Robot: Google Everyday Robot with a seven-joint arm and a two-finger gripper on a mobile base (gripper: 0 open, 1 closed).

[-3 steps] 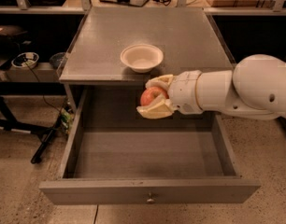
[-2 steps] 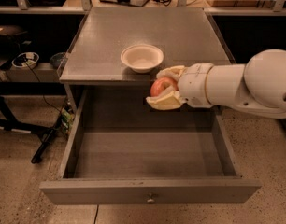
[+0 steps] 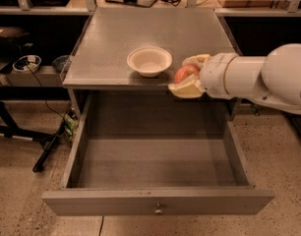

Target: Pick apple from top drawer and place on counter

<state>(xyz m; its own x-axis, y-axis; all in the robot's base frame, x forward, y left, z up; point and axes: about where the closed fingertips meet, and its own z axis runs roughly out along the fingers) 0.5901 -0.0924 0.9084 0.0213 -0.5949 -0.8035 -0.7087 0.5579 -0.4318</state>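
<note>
Reaching in from three o'clock, the gripper (image 3: pixel 190 75) has its two pale fingers (image 3: pixel 186 89) pinching the apple (image 3: pixel 183 73), one above the fruit and one beneath, so only its red side peeks out between them. It holds the apple at the front edge of the counter (image 3: pixel 140 28), just at three o'clock of the white bowl (image 3: pixel 149 61). That height looks chosen to clear the lip above the pulled-out top drawer (image 3: pixel 158 200) before setting down.

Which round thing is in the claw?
The red apple, gripped by the claw at the counter's front edge; the white bowl sits free on it.
</note>
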